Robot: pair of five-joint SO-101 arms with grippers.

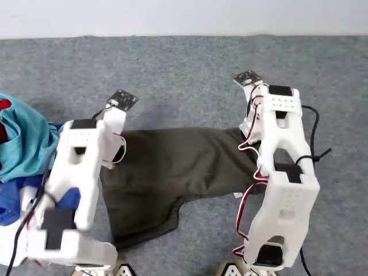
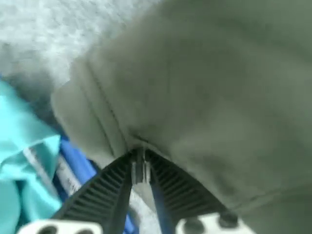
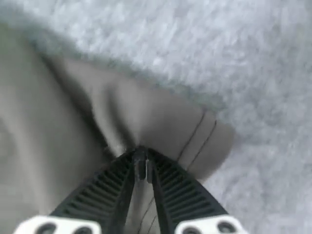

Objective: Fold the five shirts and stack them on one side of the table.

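2 pinches hold the olive shirt [image 1: 178, 167] on the table [image 1: 172, 63]: my left gripper [image 2: 140, 168] clenched on its left edge, my right gripper [image 3: 141, 165] on its right, long axis left-right between them

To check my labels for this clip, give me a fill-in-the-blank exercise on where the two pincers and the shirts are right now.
1. The left pincer is clamped on the dark olive fabric shirt, and the right pincer is ____ on it too.
2. The crumpled teal shirt lies in a pile beside the ____ arm.
3. The shirt between the two arms lies on the ____ felt-like table.

Missing words: shut; left; grey.
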